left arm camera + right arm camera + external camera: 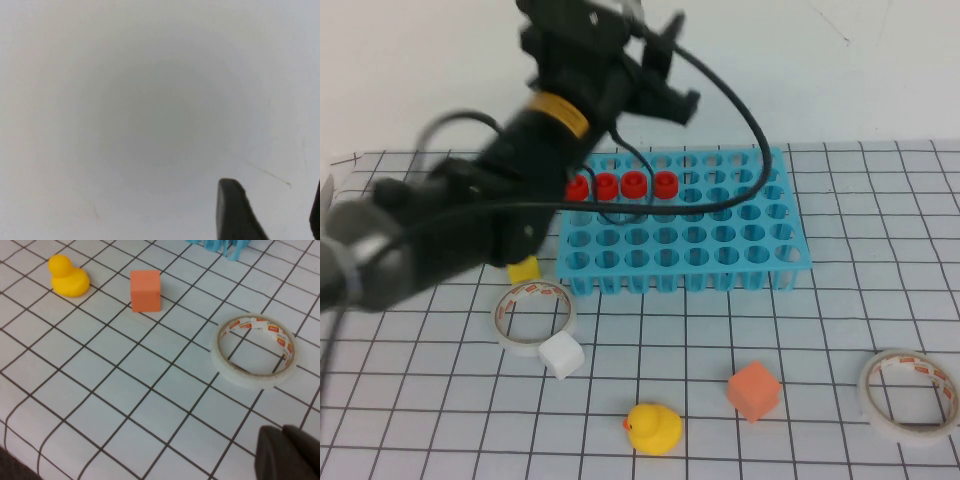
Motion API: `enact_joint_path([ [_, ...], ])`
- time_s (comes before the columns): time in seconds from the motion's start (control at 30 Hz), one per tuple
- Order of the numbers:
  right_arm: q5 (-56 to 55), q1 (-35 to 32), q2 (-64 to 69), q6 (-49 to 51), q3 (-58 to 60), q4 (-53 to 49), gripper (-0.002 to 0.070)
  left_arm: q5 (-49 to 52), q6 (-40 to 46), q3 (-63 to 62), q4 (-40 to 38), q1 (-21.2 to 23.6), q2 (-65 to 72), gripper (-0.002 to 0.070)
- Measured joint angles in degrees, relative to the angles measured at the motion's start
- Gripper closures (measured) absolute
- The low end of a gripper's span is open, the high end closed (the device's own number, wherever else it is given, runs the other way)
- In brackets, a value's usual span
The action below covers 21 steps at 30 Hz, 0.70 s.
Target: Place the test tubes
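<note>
**A:** What sits nearest, in front of the rack?

**B:** A glossy, rounded yellow duck with an orange beak, well in front of the rack's middle. A matte orange cube with soft edges is a little closer to the rack, before its right half. Further right of the rack's near corner lies a flat roll of tape, a pale ring with red print inside.

**A:** And the right claw?

**B:** It hangs over the table in front of the rack and off to its right, near that roll. Its dark fingers are pressed together, holding nothing.

**A:** And nearer the rack's left side?

**B:** A small white cube, then a second tape ring touching it, both before the rack's left corner. A yellow block is just beside that corner, half hidden under the left arm.

**A:** What about the rack itself?

**B:** It is bright blue plastic, a grid of round holes on thin legs, standing on the white, black-lined table.

**A:** Where are the test tubes?

**B:** Four stand upright with round red caps, side by side in the rack's left part, in the second row from its far edge.

**A:** And the left claw?

**B:** It is black, raised above the rack's far edge, its fingers spread apart and holding nothing.
</note>
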Motion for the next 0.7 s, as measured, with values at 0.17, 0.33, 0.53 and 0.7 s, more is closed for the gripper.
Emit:
enact_joint_path([
  [0.17,0.00,0.00,0.00,0.00,0.00,0.00,0.0678,8.60,8.52,0.00,0.00,0.00,-11.26,0.0475],
  [0.33,0.00,0.00,0.00,0.00,0.00,0.00,0.0678,18.95,16.63,0.00,0.00,0.00,-22.15,0.0603],
  [0.53,0.00,0.00,0.00,0.00,0.00,0.00,0.0678,32.07,18.71,0.00,0.00,0.00,-34.77,0.0668],
  [0.7,0.00,0.00,0.00,0.00,0.00,0.00,0.0678,38.06,18.97,1.24,0.00,0.00,-45.53,0.0674],
])
